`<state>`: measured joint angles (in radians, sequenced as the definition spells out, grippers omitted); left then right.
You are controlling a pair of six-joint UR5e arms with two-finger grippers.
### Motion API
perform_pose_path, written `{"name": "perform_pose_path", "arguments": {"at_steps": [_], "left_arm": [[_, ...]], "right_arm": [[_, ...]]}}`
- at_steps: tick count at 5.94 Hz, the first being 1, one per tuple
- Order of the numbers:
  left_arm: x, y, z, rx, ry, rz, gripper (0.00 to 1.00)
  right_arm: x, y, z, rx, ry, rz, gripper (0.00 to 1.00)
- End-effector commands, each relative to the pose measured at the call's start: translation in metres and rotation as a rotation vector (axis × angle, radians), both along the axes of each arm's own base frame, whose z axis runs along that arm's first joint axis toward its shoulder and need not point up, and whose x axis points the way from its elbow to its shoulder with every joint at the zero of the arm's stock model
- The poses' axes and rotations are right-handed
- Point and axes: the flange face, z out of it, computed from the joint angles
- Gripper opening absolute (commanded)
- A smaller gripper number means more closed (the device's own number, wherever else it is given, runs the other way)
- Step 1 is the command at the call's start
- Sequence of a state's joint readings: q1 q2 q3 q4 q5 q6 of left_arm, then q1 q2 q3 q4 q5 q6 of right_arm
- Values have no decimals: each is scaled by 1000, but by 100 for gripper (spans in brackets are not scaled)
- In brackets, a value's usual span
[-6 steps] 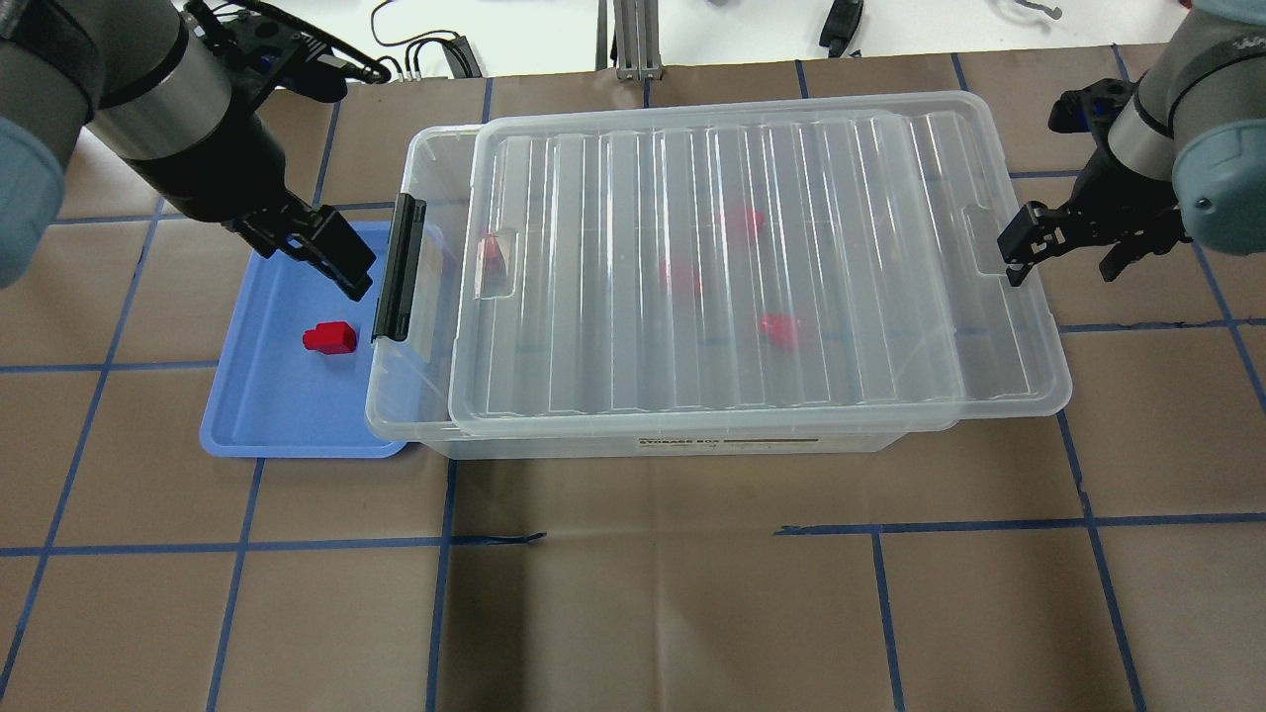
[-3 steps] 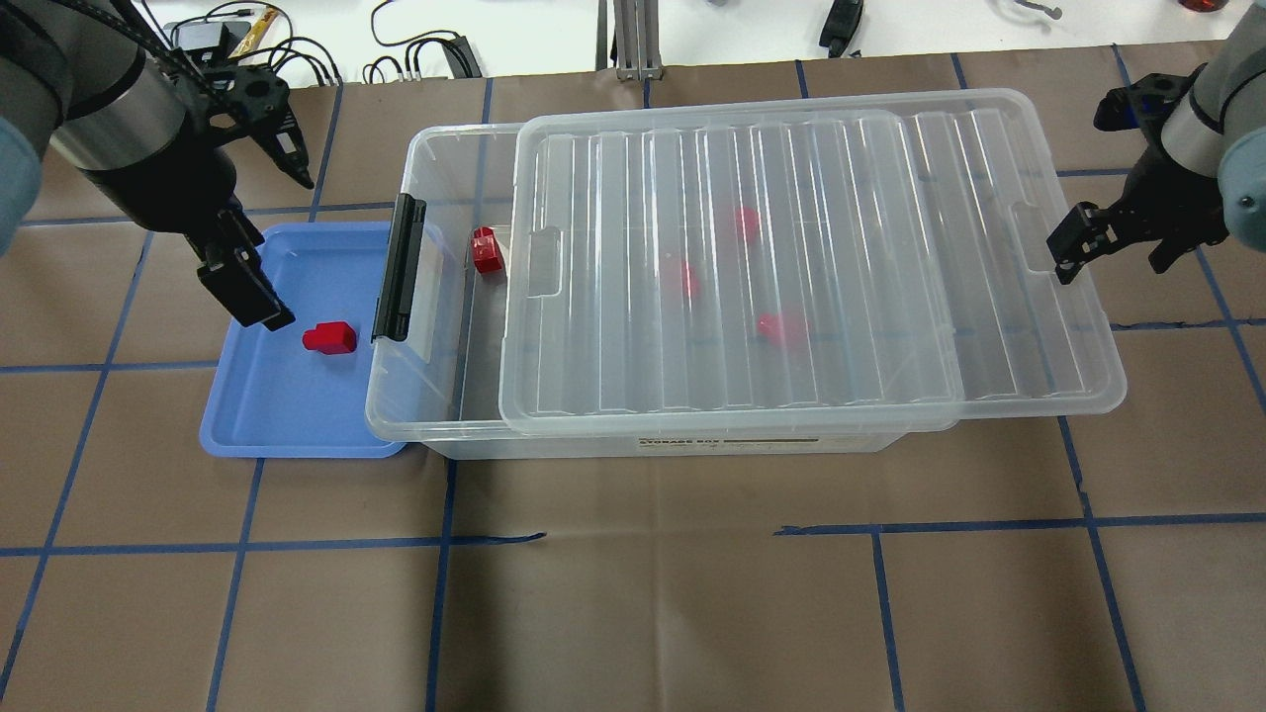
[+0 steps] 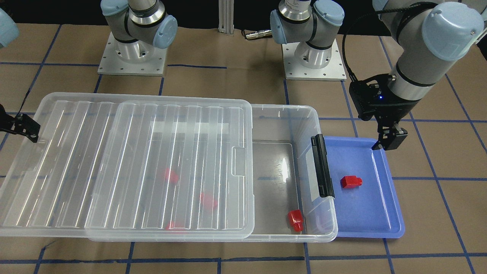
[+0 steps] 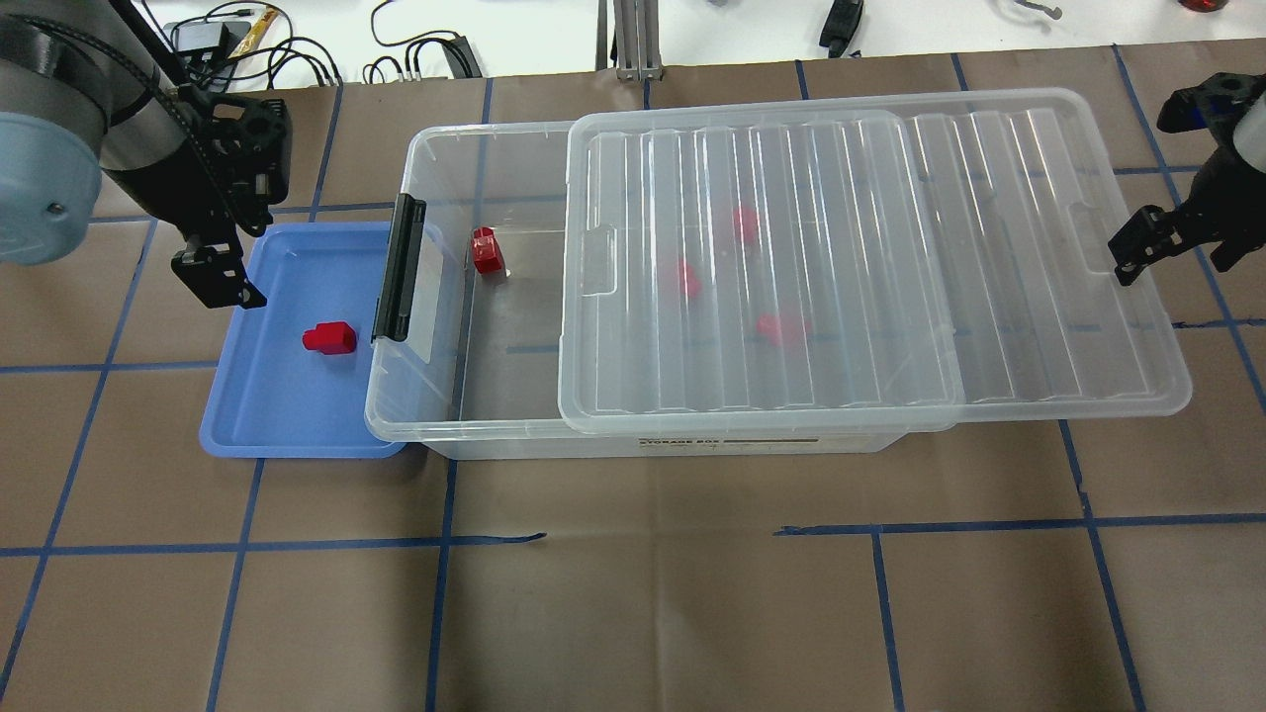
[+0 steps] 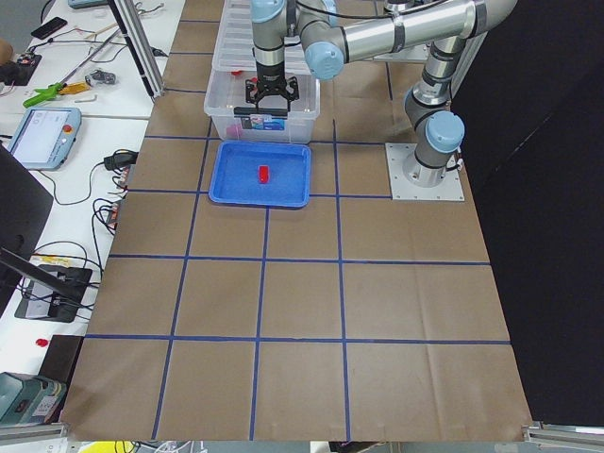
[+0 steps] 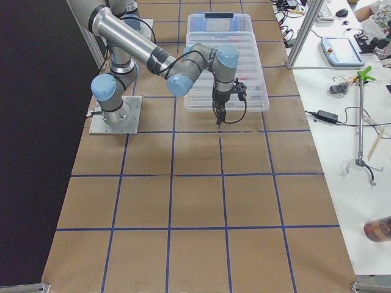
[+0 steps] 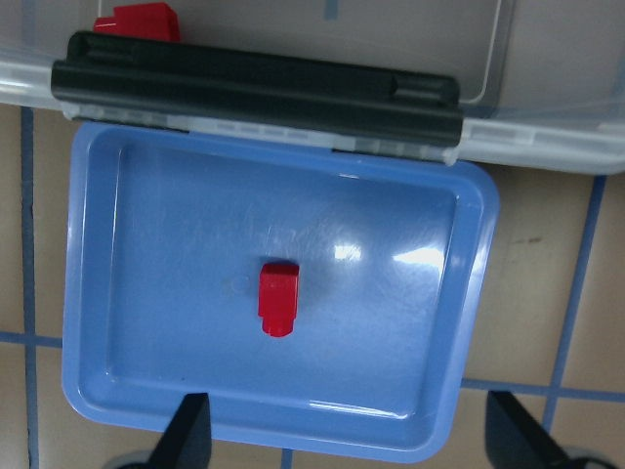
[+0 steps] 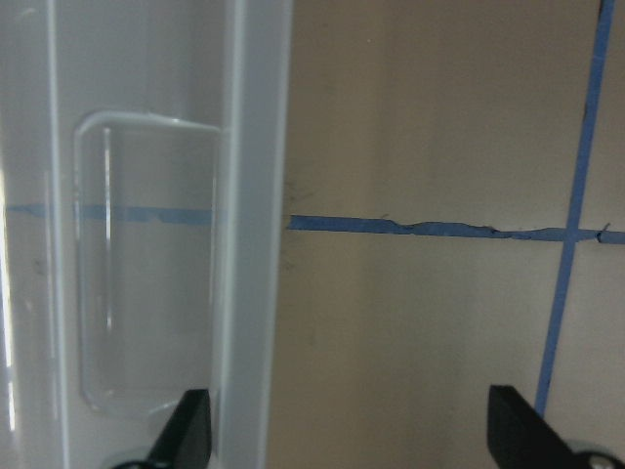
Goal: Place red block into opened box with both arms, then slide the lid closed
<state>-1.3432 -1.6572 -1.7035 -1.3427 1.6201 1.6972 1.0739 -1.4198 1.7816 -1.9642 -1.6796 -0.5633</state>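
One red block [image 4: 329, 338] [image 3: 350, 181] [image 7: 277, 298] lies in the blue tray [image 4: 297, 435]. The clear box [image 4: 415, 430] [image 3: 327, 232] stands beside it, its black latch bar [image 4: 399, 267] facing the tray. The ribbed lid [image 4: 870, 267] [image 3: 114, 163] sits shifted right, so the box's left part is uncovered. Another red block [image 4: 486, 249] lies there, and more show blurred under the lid. My left gripper [image 4: 218, 282] [image 3: 390, 139] hovers open over the tray's far-left edge. My right gripper [image 4: 1137, 247] [image 8: 352, 440] stands open astride the lid's right end by its tab recess.
The lid overhangs the box's right end above the brown paper. Cables and tools [image 4: 425, 49] lie along the white strip behind the table. Both arm bases [image 3: 131, 57] [image 3: 314, 57] stand in front of the box.
The lid has slid right together with my right gripper, uncovering more of the box. My left gripper has moved from beside the latch bar to the tray's outer edge.
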Motion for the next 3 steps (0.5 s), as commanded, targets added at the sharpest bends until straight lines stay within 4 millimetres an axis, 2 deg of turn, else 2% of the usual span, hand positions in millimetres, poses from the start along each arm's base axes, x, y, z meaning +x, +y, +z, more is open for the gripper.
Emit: {"name": "perform_pose_path", "arguments": {"at_steps": [1, 2, 3], "left_arm": [[45, -7, -53, 4, 7, -18, 98], [48, -12, -77, 12, 9, -65, 98], [53, -28, -114, -4, 5, -72, 97]], "right_arm": [[-28, 7, 1, -1, 18, -12, 100], [-33, 8, 2, -2, 19, -15, 100], [-33, 8, 8, -9, 27, -18, 100]]}}
